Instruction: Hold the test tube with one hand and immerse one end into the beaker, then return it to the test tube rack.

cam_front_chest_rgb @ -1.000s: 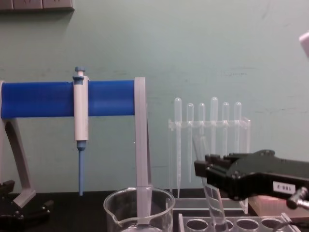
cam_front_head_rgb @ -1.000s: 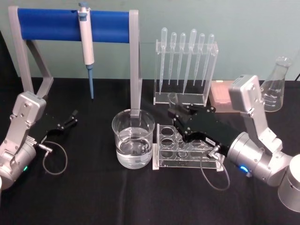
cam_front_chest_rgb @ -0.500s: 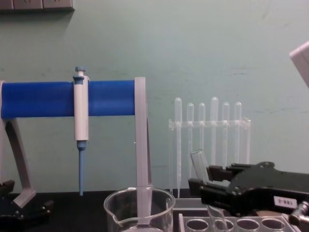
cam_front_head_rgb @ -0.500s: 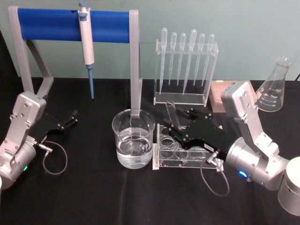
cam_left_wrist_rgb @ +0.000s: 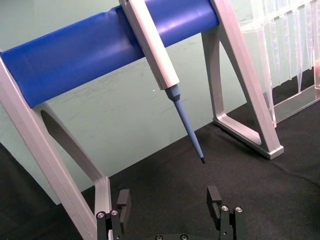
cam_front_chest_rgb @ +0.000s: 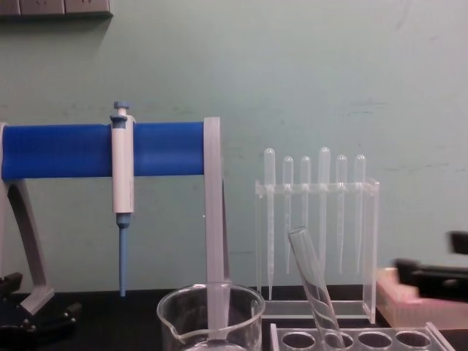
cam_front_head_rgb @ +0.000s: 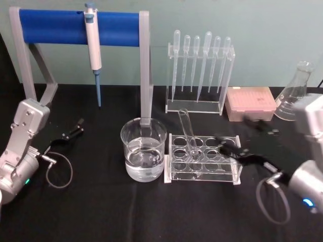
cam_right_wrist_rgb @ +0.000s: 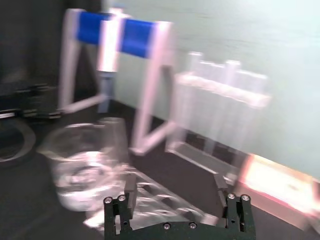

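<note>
The test tube [cam_front_head_rgb: 187, 131] leans in a hole of the clear tube rack [cam_front_head_rgb: 202, 175], open top tilted toward the beaker [cam_front_head_rgb: 143, 148]; the chest view shows the test tube [cam_front_chest_rgb: 313, 289] slanting the same way. The beaker [cam_front_chest_rgb: 210, 314] holds water and stands just left of the rack. My right gripper [cam_front_head_rgb: 234, 135] is a dark blur right of the tube, clear of it. In the right wrist view the right gripper [cam_right_wrist_rgb: 175, 185] is open and holds nothing, with the beaker [cam_right_wrist_rgb: 82, 165] ahead. My left gripper [cam_front_head_rgb: 75, 128] rests open at the far left; its wrist view shows the left gripper [cam_left_wrist_rgb: 168, 200] holding nothing.
A blue-barred stand [cam_front_head_rgb: 75, 27] with a hanging pipette [cam_front_head_rgb: 93, 50] stands behind the beaker. A clear rack of plastic pipettes [cam_front_head_rgb: 199, 70], a pink box [cam_front_head_rgb: 250, 103] and a conical flask [cam_front_head_rgb: 295, 93] line the back right.
The right gripper let go of the test tube and pulled back to the right. The tube stays leaning in the rack. The left arm has not moved.
</note>
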{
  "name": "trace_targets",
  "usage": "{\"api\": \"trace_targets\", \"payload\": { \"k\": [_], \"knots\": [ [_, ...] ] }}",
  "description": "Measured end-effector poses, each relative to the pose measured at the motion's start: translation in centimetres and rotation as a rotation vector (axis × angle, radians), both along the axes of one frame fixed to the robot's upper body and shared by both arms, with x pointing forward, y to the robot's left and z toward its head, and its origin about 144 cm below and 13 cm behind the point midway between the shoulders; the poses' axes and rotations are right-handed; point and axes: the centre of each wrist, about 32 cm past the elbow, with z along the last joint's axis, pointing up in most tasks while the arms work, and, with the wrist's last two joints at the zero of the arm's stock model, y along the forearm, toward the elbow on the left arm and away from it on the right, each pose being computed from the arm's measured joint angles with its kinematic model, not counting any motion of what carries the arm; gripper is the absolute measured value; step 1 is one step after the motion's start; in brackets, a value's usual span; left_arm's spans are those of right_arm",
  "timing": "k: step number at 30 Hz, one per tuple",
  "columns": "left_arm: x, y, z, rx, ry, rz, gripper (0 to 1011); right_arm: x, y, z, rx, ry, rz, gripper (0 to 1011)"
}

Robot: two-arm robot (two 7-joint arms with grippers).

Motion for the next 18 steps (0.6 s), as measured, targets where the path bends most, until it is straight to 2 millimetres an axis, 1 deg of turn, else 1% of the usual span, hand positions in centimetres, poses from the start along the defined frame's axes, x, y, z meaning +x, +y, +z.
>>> {"api": "trace_targets", "payload": {
  "k": [1, 3, 4, 5, 6, 8, 9, 12, 13, 18],
  "knots": [
    [0.0, 0.0, 0.0, 0.0, 0.0, 0.0, 1000, -0.1, -0.7, -0.2, 0.009, -0.004, -0.061, 954],
    [0.0, 0.0, 0.0, 0.0, 0.0, 0.0, 1000, -0.2, -1.4, -0.7, 0.013, -0.006, -0.129, 984],
    [0.0, 0.0, 0.0, 0.0, 0.0, 0.0, 1000, -0.1, -2.0, -1.3, 0.017, -0.016, -0.196, 1002],
    [0.0, 0.0, 0.0, 0.0, 0.0, 0.0, 1000, -0.1, -2.2, -1.7, 0.02, -0.022, -0.228, 1002],
    [0.0, 0.0, 0.0, 0.0, 0.0, 0.0, 1000, -0.1, -2.6, -2.4, 0.028, -0.039, -0.289, 1002],
    [0.0, 0.0, 0.0, 0.0, 0.0, 0.0, 1000, -0.1, -2.9, -3.2, 0.035, -0.052, -0.338, 1002],
    [0.0, 0.0, 0.0, 0.0, 0.0, 0.0, 1000, -0.1, -3.1, -4.0, 0.036, -0.053, -0.375, 1002],
    [0.0, 0.0, 0.0, 0.0, 0.0, 0.0, 1000, -0.1, -3.2, -5.2, 0.039, -0.044, -0.411, 1002],
    [0.0, 0.0, 0.0, 0.0, 0.0, 0.0, 1000, -0.1, -3.2, -6.0, 0.04, -0.028, -0.422, 1002],
    [0.0, 0.0, 0.0, 0.0, 0.0, 0.0, 1000, 0.2, -2.9, -7.7, 0.044, 0.016, -0.42, 1002]
  ]
}}
